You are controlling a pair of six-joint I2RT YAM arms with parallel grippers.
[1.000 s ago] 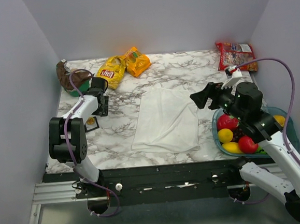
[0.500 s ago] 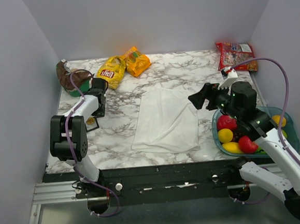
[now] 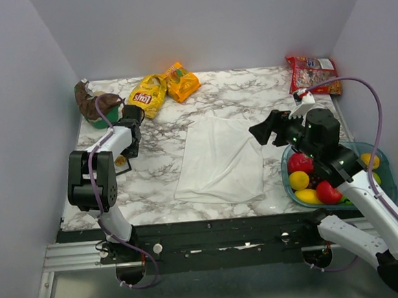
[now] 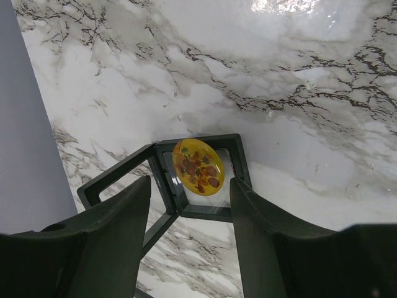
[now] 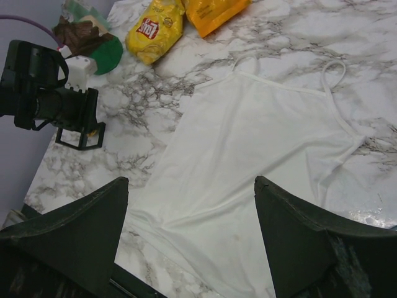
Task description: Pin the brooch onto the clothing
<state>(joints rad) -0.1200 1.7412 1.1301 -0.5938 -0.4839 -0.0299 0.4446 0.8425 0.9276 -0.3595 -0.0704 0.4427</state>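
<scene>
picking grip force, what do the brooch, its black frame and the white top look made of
Brooch: glossy translucent amber disc with dark flecks inside, probably resin or glass. Frame: matte black, sharp edges, likely plastic. Top: thin white fabric, soft wrinkles and narrow straps.

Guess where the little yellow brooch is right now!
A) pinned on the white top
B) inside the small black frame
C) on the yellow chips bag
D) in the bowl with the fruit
B: the left wrist view shows the brooch sitting inside the small black frame on the marble table, and the top view shows the white top lying well apart from it.
</scene>
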